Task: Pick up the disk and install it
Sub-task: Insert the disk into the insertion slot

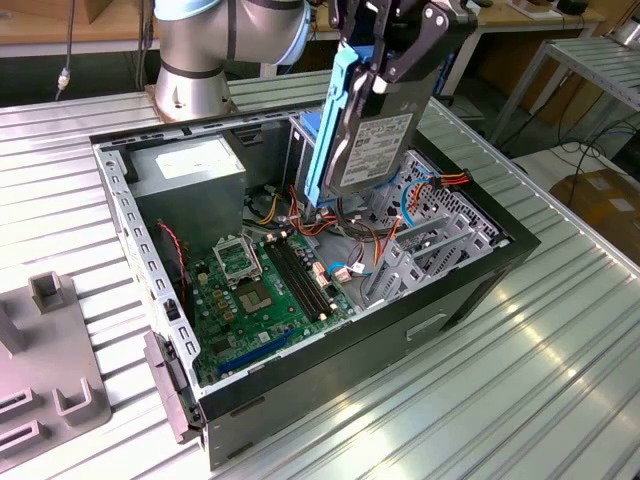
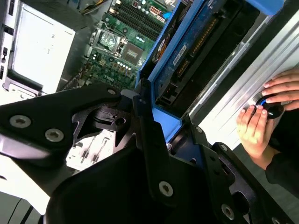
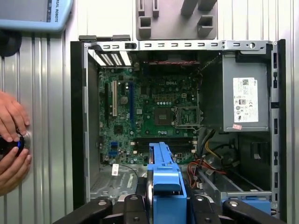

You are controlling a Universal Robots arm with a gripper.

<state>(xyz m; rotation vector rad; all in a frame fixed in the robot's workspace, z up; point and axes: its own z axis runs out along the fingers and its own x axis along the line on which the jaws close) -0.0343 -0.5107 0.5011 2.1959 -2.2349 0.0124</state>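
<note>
My gripper (image 1: 388,72) is shut on the disk (image 1: 372,140), a grey metal hard drive with a white label and bright blue rails. The disk hangs upright, held by its top edge, above the back right of the open computer case (image 1: 128,215). Its lower end is just over the grey drive cage (image 1: 432,238) and the loose cables. In the second wrist view the disk (image 2: 198,49) runs out from between the black fingers (image 2: 148,130). In the first wrist view its blue rail (image 3: 164,170) stands edge-on above the gripper (image 3: 166,207).
Inside the case lie a green motherboard (image 1: 262,285) and a grey power supply (image 1: 190,165). A grey fixture (image 1: 50,375) sits on the ribbed table at the exterior view's left. A person's hands (image 3: 11,137) rest on a knob beside the case.
</note>
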